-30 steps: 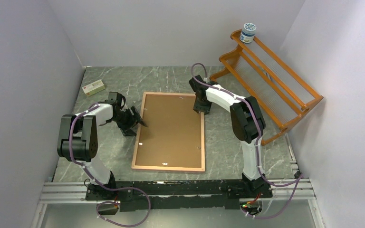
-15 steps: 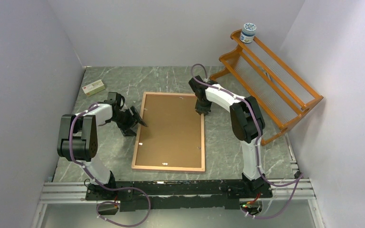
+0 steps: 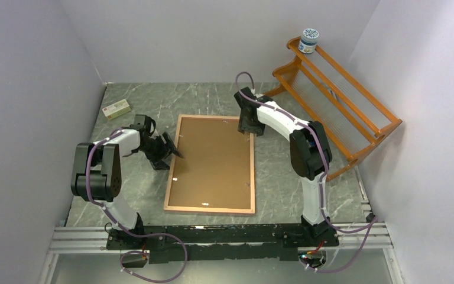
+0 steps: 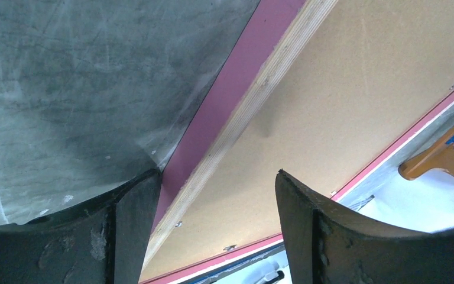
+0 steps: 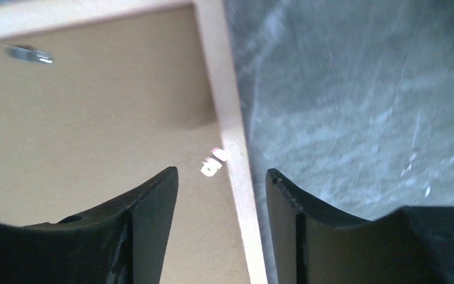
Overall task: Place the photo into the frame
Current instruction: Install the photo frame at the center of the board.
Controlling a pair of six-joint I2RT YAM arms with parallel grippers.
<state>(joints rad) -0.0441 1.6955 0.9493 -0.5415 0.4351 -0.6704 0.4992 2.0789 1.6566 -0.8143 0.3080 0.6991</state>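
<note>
Far left: small pale cardboard box (image 3: 117, 108) on the grey marbled worktop (image 3: 284, 177).

Left hand (image 3: 174, 151) is low at the left rail of the large pinkish light-wood picture frame (image 3: 210, 208). Its fingers are apart, straddling that rail and gripping nothing.

The frame lies face down mid-worktop, with the flat brown backing board (image 3: 213, 163) seated inside it. We see no photo anywhere. We judge it lies under the board, so insertion looks done and perhaps only fastening is left.

Right hand (image 3: 249, 130) is at the frame's far right corner, fingers likewise spread over the rail, empty.

Orange wooden rack (image 3: 349, 83) stands beyond.
</note>
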